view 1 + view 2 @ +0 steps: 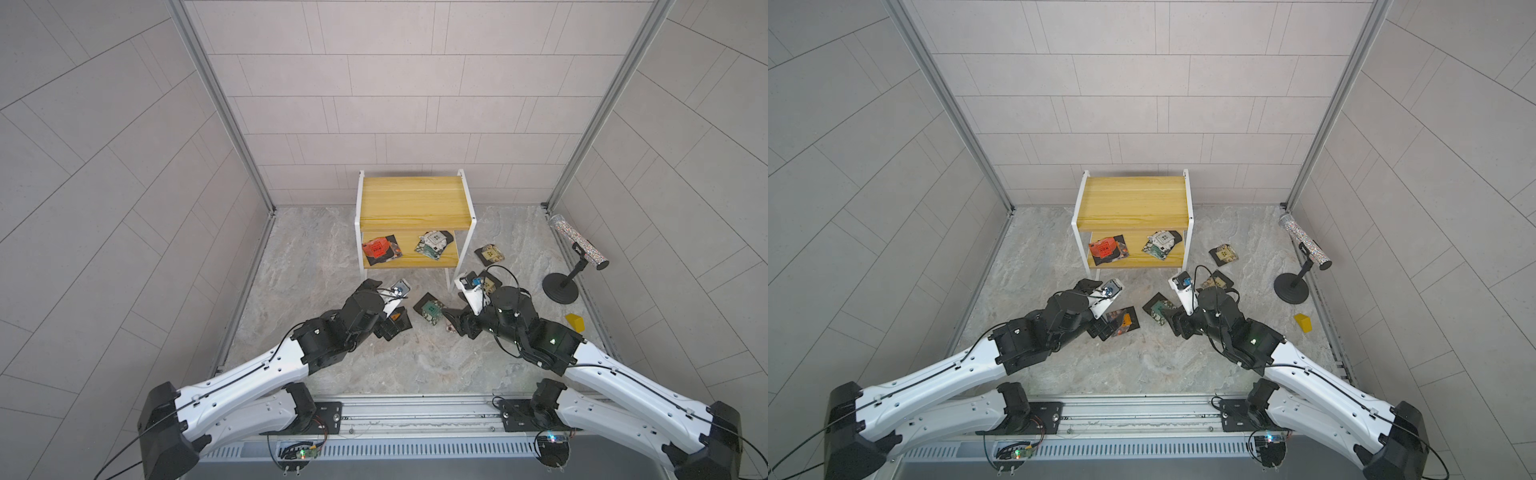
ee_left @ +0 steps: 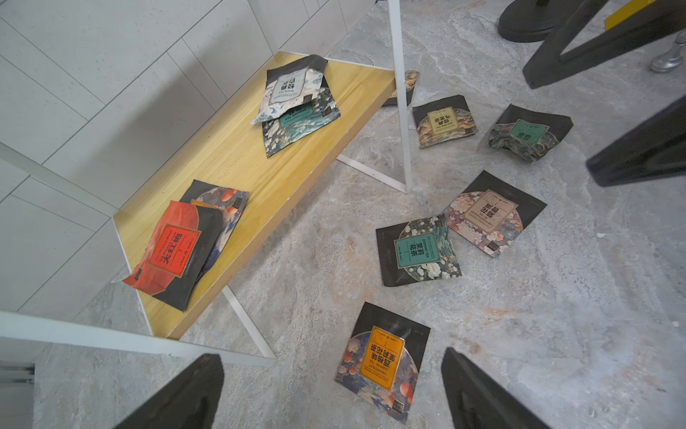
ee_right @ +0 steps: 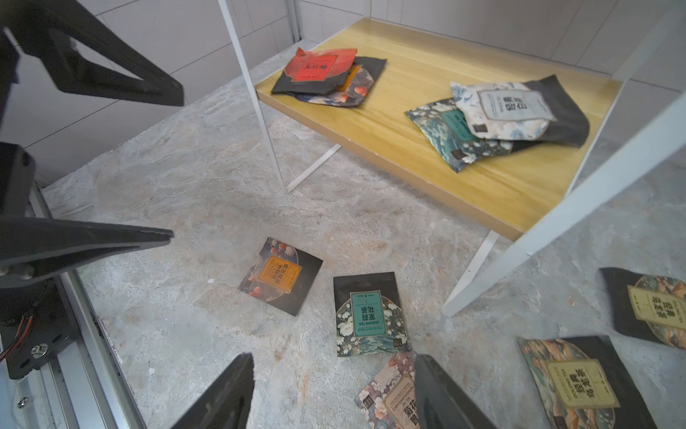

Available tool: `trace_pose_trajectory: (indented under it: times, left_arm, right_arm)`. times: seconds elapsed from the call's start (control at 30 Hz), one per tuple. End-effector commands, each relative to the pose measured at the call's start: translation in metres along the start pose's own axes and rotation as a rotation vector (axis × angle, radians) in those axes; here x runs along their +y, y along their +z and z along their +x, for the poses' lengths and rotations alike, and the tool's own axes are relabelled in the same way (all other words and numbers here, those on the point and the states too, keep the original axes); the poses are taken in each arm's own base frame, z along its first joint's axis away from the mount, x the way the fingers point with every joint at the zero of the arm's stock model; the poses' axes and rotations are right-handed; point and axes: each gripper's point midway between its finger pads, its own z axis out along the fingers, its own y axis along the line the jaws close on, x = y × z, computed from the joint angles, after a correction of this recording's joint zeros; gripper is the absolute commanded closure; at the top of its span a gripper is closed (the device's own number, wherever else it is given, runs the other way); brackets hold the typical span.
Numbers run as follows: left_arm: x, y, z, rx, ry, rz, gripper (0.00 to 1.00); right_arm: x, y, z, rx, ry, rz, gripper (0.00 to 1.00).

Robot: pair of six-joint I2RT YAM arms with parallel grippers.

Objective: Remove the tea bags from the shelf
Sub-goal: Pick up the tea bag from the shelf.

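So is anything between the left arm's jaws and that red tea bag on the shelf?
Nothing visible lies directly between. But the upper board hangs over the red tea bag on the lower board, and a white front post stands beside the path. Entering frontally looks best.

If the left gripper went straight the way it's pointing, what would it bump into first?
Probably the orange-label tea bag, lying flat on the table just ahead of the left gripper, in line with its open jaws. Depth is hard to judge.
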Motion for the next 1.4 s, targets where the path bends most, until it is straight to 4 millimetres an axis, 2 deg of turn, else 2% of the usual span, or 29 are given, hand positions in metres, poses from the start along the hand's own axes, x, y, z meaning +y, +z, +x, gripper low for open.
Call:
trace_pose_trajectory:
  times: [0.0, 0.03, 0.1, 0.27, 0.47, 0.67, 0.87, 1.37]
  left_arm:
    - [0.001, 0.004, -0.008, -0.063, 0.068, 0.010, 0.00]
    - [0.002, 0.006, -0.008, -0.070, 0.091, 0.006, 0.00]
    - [-0.001, 0.010, -0.011, -0.103, 0.130, 0.009, 0.00]
    - [-0.004, 0.027, -0.024, -0.136, 0.201, 0.015, 0.00]
    - [0.007, 0.050, -0.037, -0.172, 0.163, 0.045, 0.00]
    - [0.004, 0.073, -0.054, -0.208, 0.159, 0.148, 0.07]
    - [-0.001, 0.097, -0.069, -0.225, 0.177, 0.188, 0.07]
    - [-0.002, 0.138, -0.093, -0.288, 0.223, 0.166, 0.03]
  right_arm:
    - [0.001, -0.004, -0.011, -0.061, -0.045, 0.008, 0.28]
    - [0.000, -0.005, -0.012, -0.064, -0.048, 0.013, 0.28]
    - [-0.002, -0.001, 0.001, -0.040, -0.063, 0.026, 0.28]
    - [-0.002, -0.001, 0.006, -0.041, -0.079, 0.032, 0.28]
    - [-0.007, -0.006, 0.007, -0.045, -0.088, 0.070, 0.29]
    - [-0.023, -0.016, 0.009, -0.074, -0.046, 0.157, 0.29]
    - [-0.034, -0.024, 0.013, -0.086, -0.014, 0.215, 0.29]
    - [-0.035, -0.033, 0.017, -0.114, 0.037, 0.210, 0.29]
